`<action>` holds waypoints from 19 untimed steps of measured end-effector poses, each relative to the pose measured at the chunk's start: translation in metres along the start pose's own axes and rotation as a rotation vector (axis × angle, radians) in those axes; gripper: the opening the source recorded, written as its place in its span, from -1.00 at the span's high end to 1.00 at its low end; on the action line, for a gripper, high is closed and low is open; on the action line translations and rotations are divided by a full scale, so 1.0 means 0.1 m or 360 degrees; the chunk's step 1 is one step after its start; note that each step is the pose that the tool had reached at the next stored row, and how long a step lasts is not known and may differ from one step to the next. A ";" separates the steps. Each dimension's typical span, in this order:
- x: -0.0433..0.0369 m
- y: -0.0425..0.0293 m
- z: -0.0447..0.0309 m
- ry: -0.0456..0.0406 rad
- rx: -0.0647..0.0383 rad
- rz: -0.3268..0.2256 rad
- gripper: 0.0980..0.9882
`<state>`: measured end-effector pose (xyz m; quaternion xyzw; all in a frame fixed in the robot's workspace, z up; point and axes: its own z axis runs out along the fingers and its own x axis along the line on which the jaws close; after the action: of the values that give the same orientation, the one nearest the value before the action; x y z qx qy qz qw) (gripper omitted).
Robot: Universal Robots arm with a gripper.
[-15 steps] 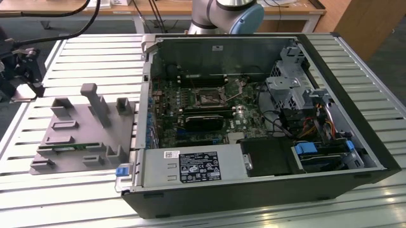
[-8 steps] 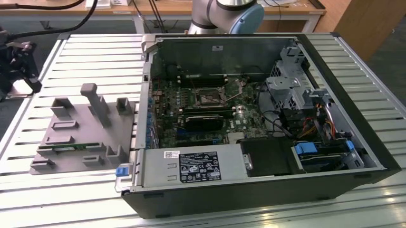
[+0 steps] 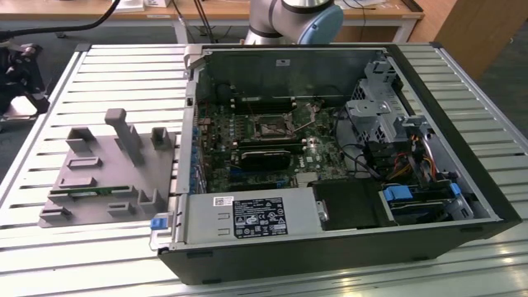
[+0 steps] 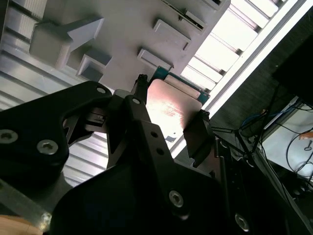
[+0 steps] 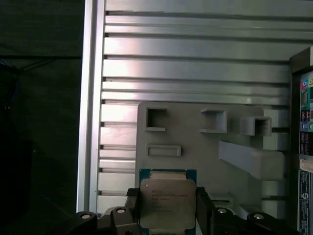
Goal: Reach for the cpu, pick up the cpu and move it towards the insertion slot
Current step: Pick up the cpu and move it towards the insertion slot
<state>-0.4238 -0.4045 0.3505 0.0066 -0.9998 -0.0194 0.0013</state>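
Silvery cpu [image 5: 167, 201] gripped flat in claw [image 5: 168, 211]

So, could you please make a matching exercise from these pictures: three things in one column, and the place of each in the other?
Things:
1. cpu
2. insertion slot
3. grey tray

Places:
a. on the slatted table, beside the computer case
b. held in the gripper
c. on the green board inside the case

Pairs: 1-b; 2-c; 3-a
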 end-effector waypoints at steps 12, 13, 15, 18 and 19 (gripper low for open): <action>0.001 0.018 -0.252 0.0000 0.0000 0.0002 0.00; 0.001 0.020 -0.273 0.0000 0.0000 0.0003 0.00; 0.001 0.025 -0.317 0.0000 0.0000 0.0004 0.00; -0.002 0.030 -0.376 0.0000 0.0000 0.0005 0.00; -0.008 0.030 -0.393 0.0000 0.0000 0.0005 0.00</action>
<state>-0.4229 -0.4030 0.3899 0.0052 -0.9998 -0.0194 0.0013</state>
